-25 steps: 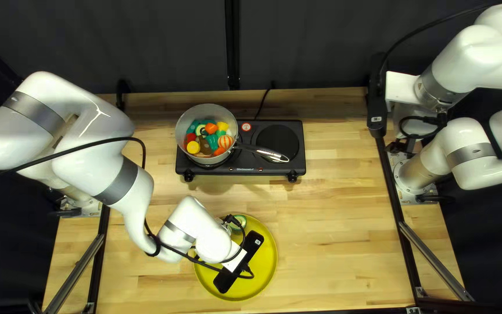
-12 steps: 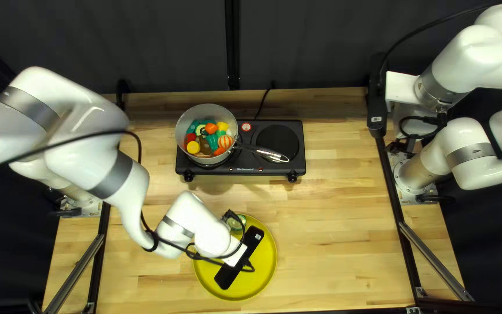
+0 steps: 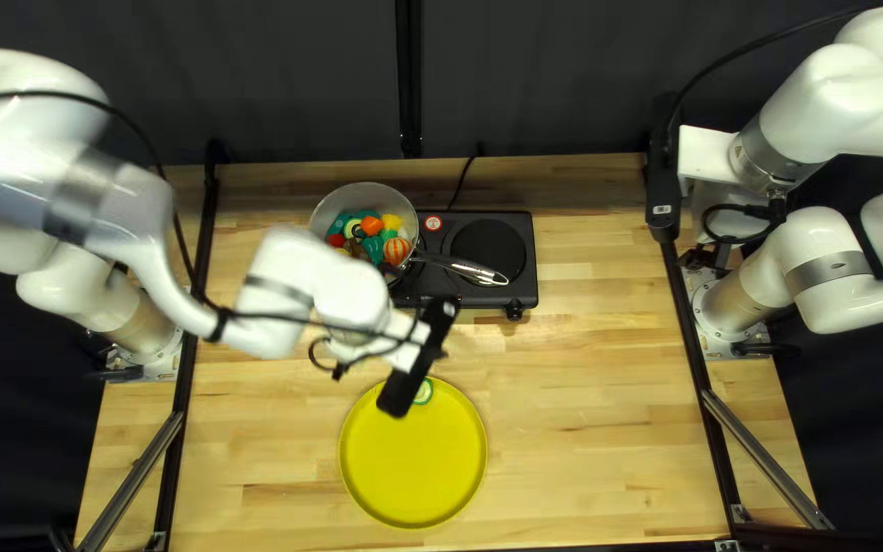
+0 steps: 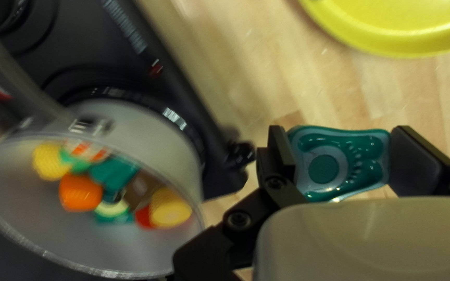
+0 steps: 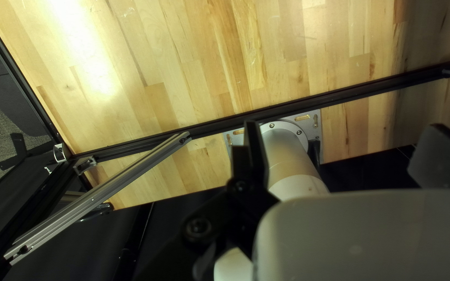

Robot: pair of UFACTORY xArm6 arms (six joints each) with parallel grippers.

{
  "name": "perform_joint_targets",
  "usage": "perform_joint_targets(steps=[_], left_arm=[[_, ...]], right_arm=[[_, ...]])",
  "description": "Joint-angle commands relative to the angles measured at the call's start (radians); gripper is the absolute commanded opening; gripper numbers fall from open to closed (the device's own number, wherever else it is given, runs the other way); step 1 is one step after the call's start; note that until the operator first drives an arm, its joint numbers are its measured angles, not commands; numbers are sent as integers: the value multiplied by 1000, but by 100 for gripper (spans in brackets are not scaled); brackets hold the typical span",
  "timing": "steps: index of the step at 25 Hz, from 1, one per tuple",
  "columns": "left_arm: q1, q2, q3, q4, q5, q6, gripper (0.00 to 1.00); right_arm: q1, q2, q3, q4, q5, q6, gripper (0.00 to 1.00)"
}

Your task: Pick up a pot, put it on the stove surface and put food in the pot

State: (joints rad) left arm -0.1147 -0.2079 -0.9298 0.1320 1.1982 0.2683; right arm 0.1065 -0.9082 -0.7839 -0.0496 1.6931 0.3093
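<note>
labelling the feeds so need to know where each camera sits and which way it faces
top left view: above the table's near edge, slanting down toward the dark curtain; shows my left arm and right arm.
left wrist view: on that wrist, looking along my left jaws, shut on a green toy piece.
right wrist view: on that wrist, looking past my open right jaws at my right arm's base.
All three share the table; the first two, pot, stove and yellow plate.

Pot (image 3: 358,196) on stove's (image 3: 520,268) left side, food pieces (image 3: 372,226) inside pot, plate (image 3: 413,465) before stove, slice (image 3: 424,393) on plate's far edge
</note>
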Motion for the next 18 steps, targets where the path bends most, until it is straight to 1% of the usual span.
perform_joint_targets(steps=[1,2,3,5,9,11,14,18], left_arm=[[189,-65,12,-13,31,152,0],[207,-64,11,-15,31,164,0],[261,-61,8,-21,26,204,0],[317,-45,-1,-30,14,244,0],[340,-19,-4,-42,-12,251,0],[335,0,-12,-40,-14,243,100],[321,10,-28,-37,2,225,100],[288,25,-79,-29,59,201,100]], right_arm=[[0,0,0,0,0,0,100],[0,0,0,0,0,0,100],[0,0,0,0,0,0,100],[0,0,0,0,0,0,100],[0,0,0,0,0,0,100],[0,0,0,0,0,0,100],[0,0,0,0,0,0,100],[0,0,0,0,0,0,100]])
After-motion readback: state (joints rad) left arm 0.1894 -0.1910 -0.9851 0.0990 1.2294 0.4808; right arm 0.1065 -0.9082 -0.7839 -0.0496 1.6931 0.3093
